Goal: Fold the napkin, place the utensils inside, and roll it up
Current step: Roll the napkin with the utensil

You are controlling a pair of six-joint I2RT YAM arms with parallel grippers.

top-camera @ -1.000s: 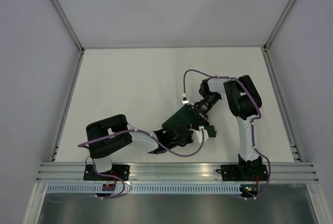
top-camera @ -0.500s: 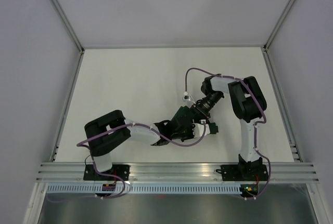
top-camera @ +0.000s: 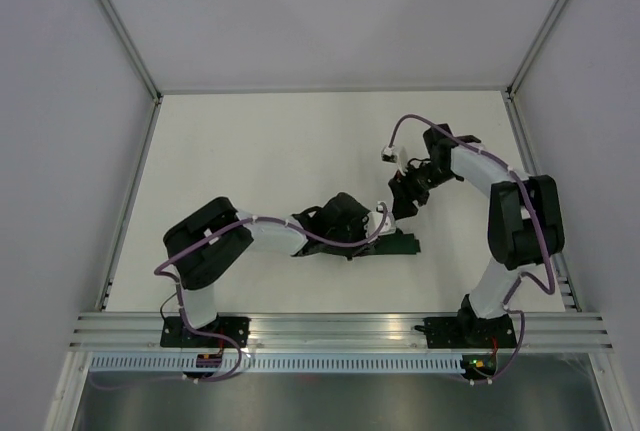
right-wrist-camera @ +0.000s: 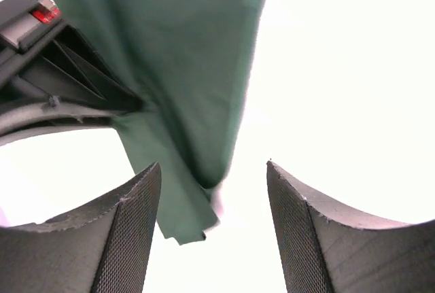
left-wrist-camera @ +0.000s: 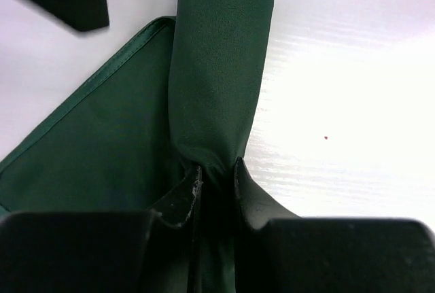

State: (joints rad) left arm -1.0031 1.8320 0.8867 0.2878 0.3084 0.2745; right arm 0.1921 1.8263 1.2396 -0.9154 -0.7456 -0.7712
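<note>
The dark green napkin (left-wrist-camera: 217, 69) lies partly rolled on the white table, with a flat flap (left-wrist-camera: 95, 150) spreading left of the roll. My left gripper (left-wrist-camera: 216, 174) is shut on the near end of the roll. From above, the napkin (top-camera: 398, 245) shows just right of the left gripper (top-camera: 372, 236). My right gripper (top-camera: 404, 211) hangs open above and behind the cloth. Its fingers are wide apart with nothing held, and a napkin corner (right-wrist-camera: 183, 82) lies below the right gripper (right-wrist-camera: 212, 164). The utensils are hidden.
A metal rail (top-camera: 340, 329) runs along the near table edge. Grey walls (top-camera: 60, 151) close in both sides and the back. Part of the left gripper body (right-wrist-camera: 47, 55) shows beside the cloth in the right wrist view.
The right gripper opened, let go of the napkin and swung up and back to the right. The left gripper closed further on the roll.
</note>
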